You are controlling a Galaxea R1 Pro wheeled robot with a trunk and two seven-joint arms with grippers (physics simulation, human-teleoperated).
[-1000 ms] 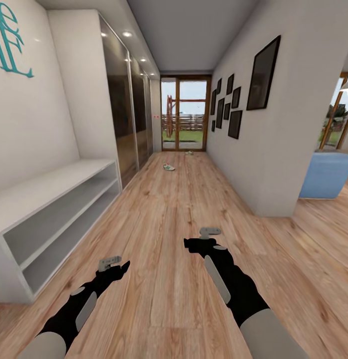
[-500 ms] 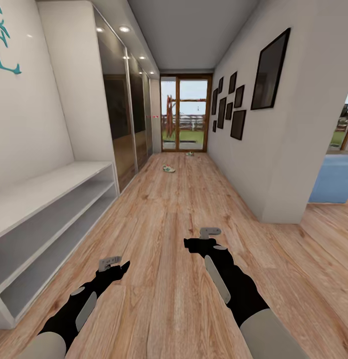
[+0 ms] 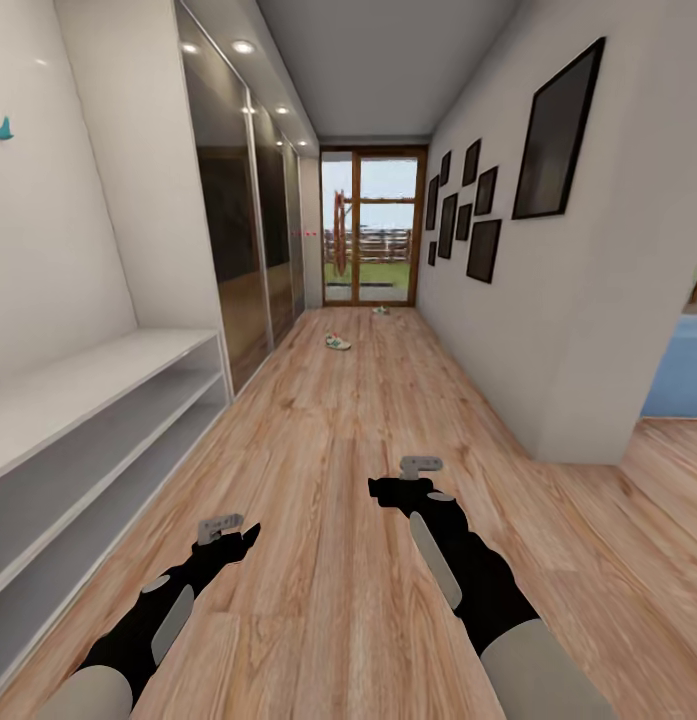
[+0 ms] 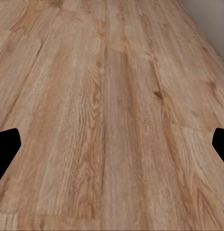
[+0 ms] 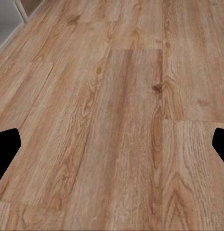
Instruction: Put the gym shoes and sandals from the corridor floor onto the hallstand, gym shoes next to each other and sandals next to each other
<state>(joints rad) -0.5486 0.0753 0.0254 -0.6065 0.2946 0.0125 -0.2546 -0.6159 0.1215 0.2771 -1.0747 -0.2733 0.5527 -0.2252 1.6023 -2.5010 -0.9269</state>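
Note:
Far down the corridor floor (image 3: 328, 450), one white gym shoe (image 3: 336, 342) lies on the planks. The other gym shoe (image 3: 380, 310) rests further on, close to the glass door. The sandals are out of view. My left gripper (image 3: 251, 531) hangs low over bare planks at the near left, open and holding nothing. My right gripper (image 3: 374, 488) hovers a little further ahead, also open and holding nothing. In the wrist views, the left gripper (image 4: 112, 147) and the right gripper (image 5: 112, 147) have their dark fingertips spread wide over wood grain.
A plain low white two-shelf bench (image 3: 98, 375) runs along the left wall, with a mirrored wardrobe (image 3: 238, 240) beyond it. On the right, a white wall with dark frames (image 3: 483, 250) ends at a corner (image 3: 588, 440). A glass door (image 3: 368, 235) closes the corridor's end.
The whole view has advanced down the corridor: the bench and teal lettering slid off to the left and the right wall corner came nearer. Both arms keep the same pose.

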